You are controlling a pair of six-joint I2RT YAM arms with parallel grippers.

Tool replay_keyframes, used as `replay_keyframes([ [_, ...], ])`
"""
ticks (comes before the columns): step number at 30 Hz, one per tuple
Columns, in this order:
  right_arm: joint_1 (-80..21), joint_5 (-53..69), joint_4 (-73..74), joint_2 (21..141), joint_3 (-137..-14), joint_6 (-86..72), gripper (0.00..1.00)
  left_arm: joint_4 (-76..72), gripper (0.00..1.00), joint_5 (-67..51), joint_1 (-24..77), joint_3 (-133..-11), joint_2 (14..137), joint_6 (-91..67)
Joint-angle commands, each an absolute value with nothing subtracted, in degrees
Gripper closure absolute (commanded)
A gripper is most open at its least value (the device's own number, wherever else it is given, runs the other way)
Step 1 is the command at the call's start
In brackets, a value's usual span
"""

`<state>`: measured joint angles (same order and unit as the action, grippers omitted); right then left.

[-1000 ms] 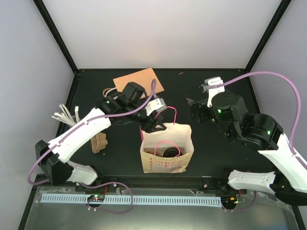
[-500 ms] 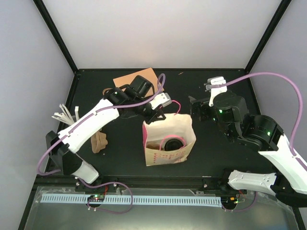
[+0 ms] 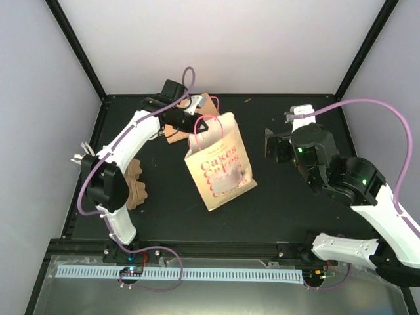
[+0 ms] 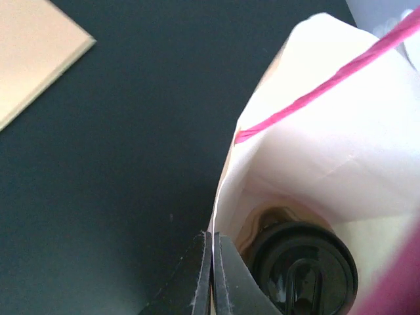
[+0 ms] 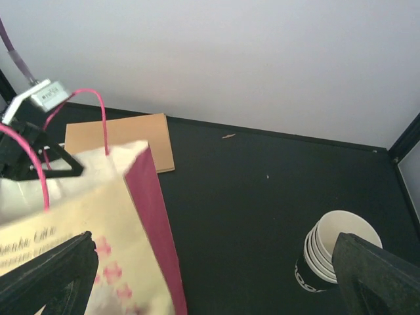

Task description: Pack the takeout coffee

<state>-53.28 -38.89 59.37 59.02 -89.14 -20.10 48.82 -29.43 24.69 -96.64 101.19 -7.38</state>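
Note:
My left gripper (image 3: 190, 118) is shut on the top rim of the cream paper bag (image 3: 220, 164) with pink handles and pink lettering. The bag hangs tilted, its mouth toward the back left. In the left wrist view the closed fingertips (image 4: 212, 262) pinch the bag's thin edge (image 4: 226, 190). Deep inside the bag lies the takeout coffee (image 4: 302, 269); only its black lid shows. My right gripper (image 3: 272, 146) stands open to the right of the bag, holding nothing. In the right wrist view the right gripper (image 5: 210, 289) is wide open, with the bag (image 5: 72, 223) at the left.
A brown cardboard sheet (image 3: 209, 103) lies at the back behind the bag. A brown pulp carrier (image 3: 136, 184) and thin white sticks (image 3: 82, 154) sit at the left. A stack of nested paper cups (image 5: 331, 252) stands near the right gripper.
My left gripper closed on the bag's rim and swung toward the back, lifting and tilting the bag so its printed side faces up. The right arm has barely moved.

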Motion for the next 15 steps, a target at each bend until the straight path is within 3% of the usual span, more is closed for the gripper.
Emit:
replay_keyframes([
  [1, -52.6, -41.3, 60.5, 60.0, -88.7, -21.4, 0.00, 41.3, 0.99, -31.0, 20.0, -97.9, 102.6, -16.0],
  [15, -52.0, -41.2, 59.1, 61.0, -87.1, -20.6, 0.00, 34.3, 0.98, -27.3, 14.9, -96.5, 99.9, -20.8],
])
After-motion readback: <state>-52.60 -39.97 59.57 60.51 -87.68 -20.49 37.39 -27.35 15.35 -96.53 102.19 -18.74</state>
